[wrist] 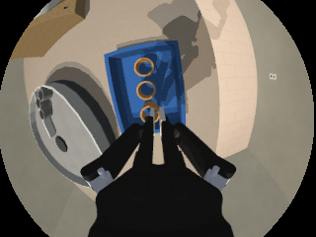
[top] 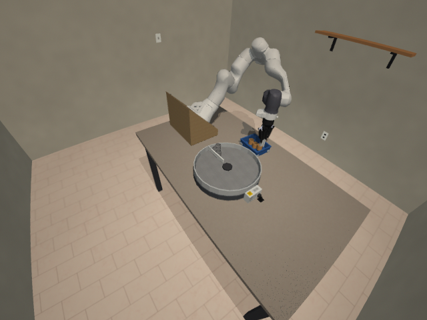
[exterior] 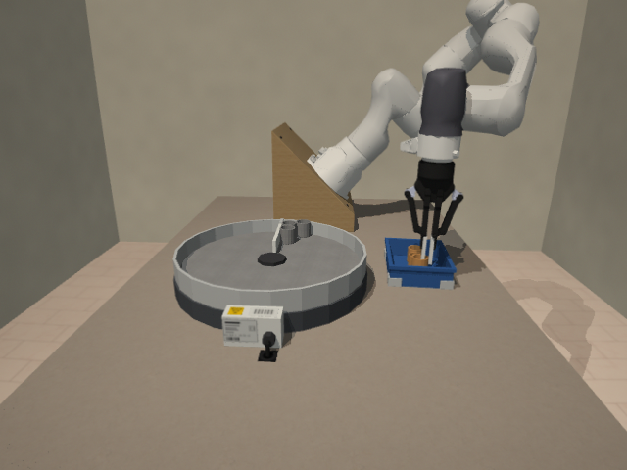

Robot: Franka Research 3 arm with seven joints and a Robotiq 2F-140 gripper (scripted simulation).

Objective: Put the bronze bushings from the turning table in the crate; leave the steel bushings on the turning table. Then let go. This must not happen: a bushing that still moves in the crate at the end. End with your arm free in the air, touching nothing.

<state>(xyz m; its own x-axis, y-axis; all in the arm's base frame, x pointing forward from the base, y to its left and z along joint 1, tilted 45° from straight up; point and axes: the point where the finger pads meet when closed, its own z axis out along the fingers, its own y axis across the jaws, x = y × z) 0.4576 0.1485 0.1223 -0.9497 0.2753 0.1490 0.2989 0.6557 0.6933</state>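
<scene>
The blue crate (top: 244, 142) (exterior: 420, 278) (wrist: 114, 84) stands beside the turning table (top: 221, 188) (exterior: 313, 299) (wrist: 79, 140). My gripper (top: 263, 143) (exterior: 427, 251) (wrist: 157, 113) points down into the crate, shut on the wall of a bronze bushing (top: 259, 147) (exterior: 416, 260) (wrist: 143, 115), one fingertip inside its ring and one outside. Whether this bushing touches the crate floor is hidden. Two more bronze bushings stand in a row beyond it, in the wrist view one at the middle (wrist: 138, 93) and one at the far end (wrist: 137, 68). Three steel bushings (top: 217, 149) (exterior: 287, 234) (wrist: 41, 104) stand together on the turning table.
A white divider (top: 216, 154) (exterior: 276, 237) stands beside the steel bushings, and a black hub (top: 227, 167) (exterior: 271, 258) is at the turntable's centre. A white control box (top: 252, 193) (exterior: 253, 326) is at its front edge. The wooden arm mount (top: 191, 125) (exterior: 304, 197) stands behind.
</scene>
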